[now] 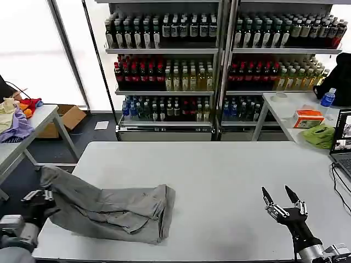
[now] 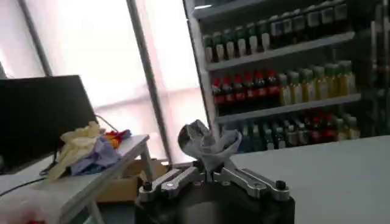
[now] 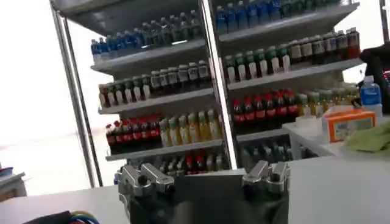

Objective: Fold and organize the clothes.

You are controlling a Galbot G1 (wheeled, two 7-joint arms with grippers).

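Grey shirt pinched by left claw, right claw spread

A wide, pale grey worktop fills the foreground, its far edge running in front of the bottle shelves. One thing lies on it: a light grey shirt, crumpled and bunched, spread across the left part near the front edge. Its left end rises off the surface and hangs past the worktop's left edge. The right half of the worktop is bare
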